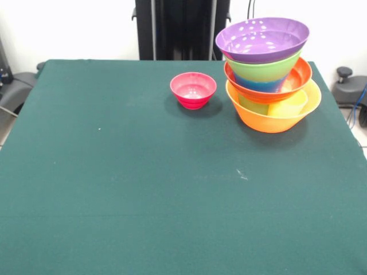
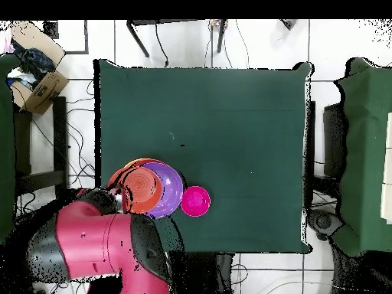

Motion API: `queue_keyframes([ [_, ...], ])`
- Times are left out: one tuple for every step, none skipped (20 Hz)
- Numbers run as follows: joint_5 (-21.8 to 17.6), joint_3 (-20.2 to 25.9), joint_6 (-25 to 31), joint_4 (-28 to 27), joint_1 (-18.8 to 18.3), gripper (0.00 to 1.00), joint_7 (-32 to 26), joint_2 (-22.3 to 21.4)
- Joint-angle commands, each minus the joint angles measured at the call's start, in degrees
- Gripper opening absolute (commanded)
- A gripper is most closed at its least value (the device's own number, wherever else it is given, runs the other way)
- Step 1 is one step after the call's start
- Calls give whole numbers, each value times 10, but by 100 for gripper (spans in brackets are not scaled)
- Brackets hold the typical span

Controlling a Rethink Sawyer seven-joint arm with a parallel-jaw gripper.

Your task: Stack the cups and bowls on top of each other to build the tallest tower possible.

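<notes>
On the green bench (image 1: 114,189), going left to right in the front view, the first piece is the small pink bowl (image 1: 193,89), standing alone and upright, just beside the tower (image 1: 268,74) but not touching it. It looks like thin, light plastic, stiff enough to hold its shape and probably slick. My guess is the rim is the only place to take it: one finger inside, one outside, pinched gently, since a hard squeeze could flex the wall or pop it loose.

Right of it the tower stands near the bench's far right corner. The big orange bowl (image 1: 274,117) is at the bottom, then the red-orange bowl (image 1: 298,77), the lime bowl (image 1: 265,70) and the purple bowl (image 1: 262,39) on top. The upper pieces lean off-centre, so the stack likely shifts at a light knock, and anything set on top should go down softly and centred.

Much is hard to make out. A yellow piece (image 1: 289,106) shows through the orange wall, and something blue (image 1: 258,84) sits under the lime bowl, but I cannot tell their shapes or how they nest. No green or purple cup can be picked out.

In the overhead view the arm (image 2: 107,249) lies by the bench's lower edge, partly over the tower. The claw itself is closed.
</notes>
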Motion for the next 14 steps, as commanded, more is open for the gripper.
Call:
queue_keyframes([
  [-21, 8, -48, 63, 11, 0, 112, 55],
  [-21, 7, -50, 64, 12, 0, 112, 55],
  [-21, 6, -50, 64, 14, 0, 113, 57],
  [-21, 5, -50, 64, 15, 0, 113, 57],
  [-21, 5, -51, 64, 17, 0, 113, 58],
  [-20, 4, -53, 64, 18, 0, 113, 61],
  [-20, 4, -56, 64, 19, 0, 113, 63],
  [-20, 3, -59, 64, 21, 0, 115, 65],
  [-21, 2, -62, 64, 22, 0, 116, 68],
  [-22, 2, -66, 64, 23, 0, 117, 71],
  [-22, 1, -69, 63, 24, 0, 118, 74],
  [-22, 1, -74, 65, 26, 0, 119, 77],
  [-22, 0, -77, 64, 27, 0, 119, 80],
  [-22, -1, -82, 64, 28, 0, 121, 84],
])
